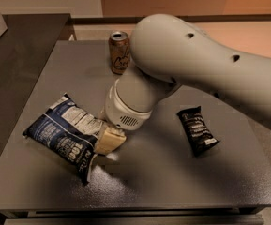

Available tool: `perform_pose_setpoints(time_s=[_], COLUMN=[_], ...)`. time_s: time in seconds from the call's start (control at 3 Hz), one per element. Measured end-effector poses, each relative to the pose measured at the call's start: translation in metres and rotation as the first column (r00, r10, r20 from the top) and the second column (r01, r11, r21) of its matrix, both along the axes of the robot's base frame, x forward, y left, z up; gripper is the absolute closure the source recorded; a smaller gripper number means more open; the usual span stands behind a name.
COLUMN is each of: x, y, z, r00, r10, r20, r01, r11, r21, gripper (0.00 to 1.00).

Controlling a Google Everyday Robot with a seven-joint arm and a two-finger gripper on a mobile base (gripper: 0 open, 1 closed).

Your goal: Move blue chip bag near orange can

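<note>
The blue chip bag point(64, 131) lies flat on the grey table point(139, 182) at the front left, with its white label panel facing up. The orange can point(119, 51) stands upright at the back of the table, beyond the bag and well apart from it. My gripper point(109, 139) is low at the bag's right edge and touches it; my bulky grey arm point(182, 64) hides its upper part.
A small black wrapper point(197, 129) lies on the table's right side. A dark counter point(18, 46) adjoins the table on the left. My arm reaches in from the right, over the table's middle.
</note>
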State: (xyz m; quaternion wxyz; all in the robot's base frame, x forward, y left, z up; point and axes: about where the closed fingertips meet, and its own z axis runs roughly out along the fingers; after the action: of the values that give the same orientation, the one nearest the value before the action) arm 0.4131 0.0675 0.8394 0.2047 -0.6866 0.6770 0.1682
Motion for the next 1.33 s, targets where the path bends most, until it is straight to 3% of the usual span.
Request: perform_pose_setpoints(time_s=[0.67, 1.33], x=[0.03, 0.072], y=[-0.036, -0.093], z=[0.024, 0.051], r00=[0.9951, 0.9748], r10=[-0.089, -0.203], r20=[0.042, 0.094], r01=[0.089, 0.203], r11=[0.996, 0.979], r21=[0.009, 0.001], gripper=[0.97, 1.0])
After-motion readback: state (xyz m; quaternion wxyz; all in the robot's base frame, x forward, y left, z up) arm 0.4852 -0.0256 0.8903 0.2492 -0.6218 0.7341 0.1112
